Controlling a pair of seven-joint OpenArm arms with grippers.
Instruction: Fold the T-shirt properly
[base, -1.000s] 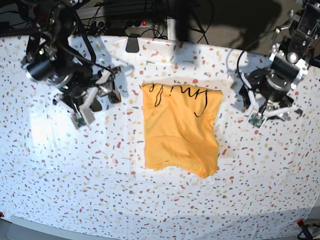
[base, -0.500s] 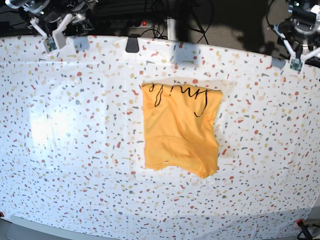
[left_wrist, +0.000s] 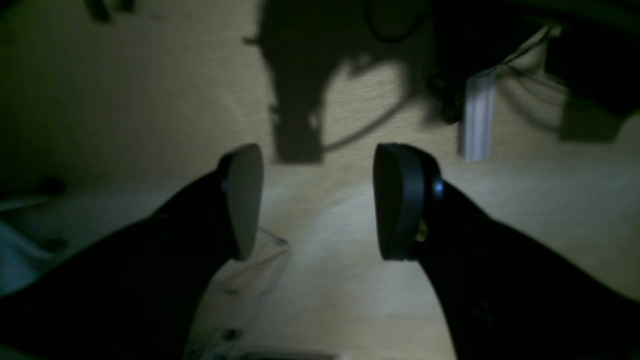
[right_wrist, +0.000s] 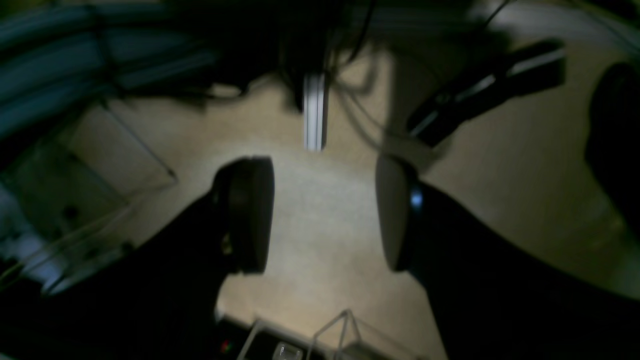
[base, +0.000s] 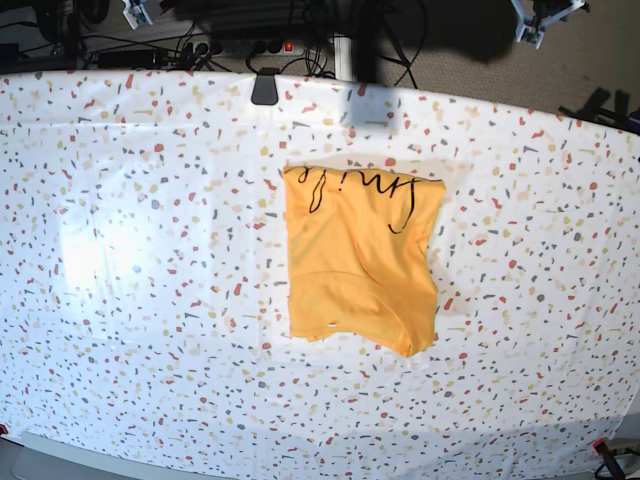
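Note:
The mustard-yellow T-shirt (base: 358, 260) lies folded into a compact upright rectangle at the middle of the table, with black cursive lettering along its top edge. Both arms are beyond the table's far edge; only small parts show at the top corners of the base view. The left gripper (left_wrist: 317, 202) is open and empty, facing the dim floor. The right gripper (right_wrist: 325, 212) is also open and empty over the floor. The shirt shows in neither wrist view.
The table wears a white speckled cover (base: 150, 300). A black clamp (base: 264, 88) sits on the far edge. Cables and a power strip (base: 250, 45) lie behind the table. A pale metal post (left_wrist: 477, 117) stands on the floor; it also shows in the right wrist view (right_wrist: 314, 110).
Both arms have moved from beside the shirt back past the table's far edge, almost out of the base view. The shirt has not moved.

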